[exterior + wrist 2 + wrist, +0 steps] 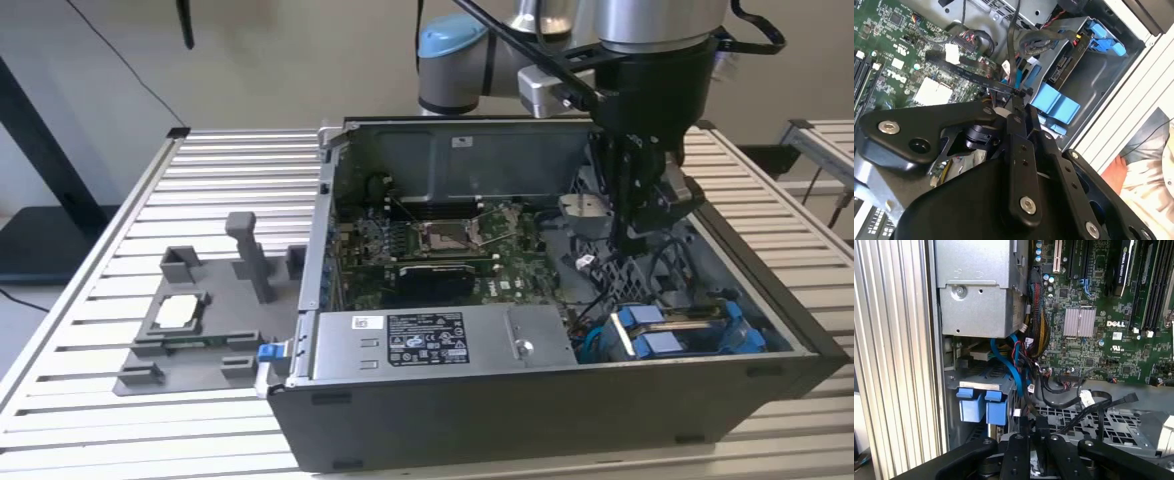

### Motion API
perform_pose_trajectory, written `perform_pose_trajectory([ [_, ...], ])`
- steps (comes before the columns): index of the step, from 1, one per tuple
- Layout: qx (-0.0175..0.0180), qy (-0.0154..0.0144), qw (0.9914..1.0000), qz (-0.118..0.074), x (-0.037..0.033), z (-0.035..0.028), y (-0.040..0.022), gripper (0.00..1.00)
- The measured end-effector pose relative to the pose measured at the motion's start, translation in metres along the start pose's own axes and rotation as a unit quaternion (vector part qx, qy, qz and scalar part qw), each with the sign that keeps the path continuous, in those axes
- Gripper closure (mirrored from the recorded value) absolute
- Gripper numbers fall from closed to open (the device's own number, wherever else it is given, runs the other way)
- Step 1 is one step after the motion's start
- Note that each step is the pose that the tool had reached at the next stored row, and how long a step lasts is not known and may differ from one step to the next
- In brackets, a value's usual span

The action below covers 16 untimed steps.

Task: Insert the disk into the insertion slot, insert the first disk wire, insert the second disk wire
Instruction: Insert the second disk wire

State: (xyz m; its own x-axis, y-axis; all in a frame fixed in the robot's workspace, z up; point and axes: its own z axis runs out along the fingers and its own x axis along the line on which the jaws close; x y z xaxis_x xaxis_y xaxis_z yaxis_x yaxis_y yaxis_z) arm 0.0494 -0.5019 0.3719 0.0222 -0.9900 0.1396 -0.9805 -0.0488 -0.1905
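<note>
The gripper (1019, 97), matte black metal with bolted links, has its fingers pinched together on a flat black disk wire (974, 77). Just beyond its tip, the disk (1060, 69), in its glossy blue plastic carrier, sits inside the grey sheet-metal insertion slot (1088, 75).

— What's inside the case?
— A green motherboard (1104, 340) beside a grey metal box (979, 290); next to that box, the blue disk carrier (983, 409), close against the case wall (938, 390).
— And the wires?
— A blue cable (1010, 367) and black wires (1064, 395) run between carrier and board; the black gripper (1035, 440) sits close to them, near perforated grey metal (1124, 422).
</note>
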Motion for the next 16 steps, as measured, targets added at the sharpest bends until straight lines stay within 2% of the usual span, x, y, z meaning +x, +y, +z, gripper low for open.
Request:
perform_pose_trajectory([
  [14,0.0,0.0001,1.0,0.0,0.0,0.0,0.0,0.84],
  [16,-0.0016,0.0,1.0,0.0,0.0005,0.0003,-0.0003,0.84],
])
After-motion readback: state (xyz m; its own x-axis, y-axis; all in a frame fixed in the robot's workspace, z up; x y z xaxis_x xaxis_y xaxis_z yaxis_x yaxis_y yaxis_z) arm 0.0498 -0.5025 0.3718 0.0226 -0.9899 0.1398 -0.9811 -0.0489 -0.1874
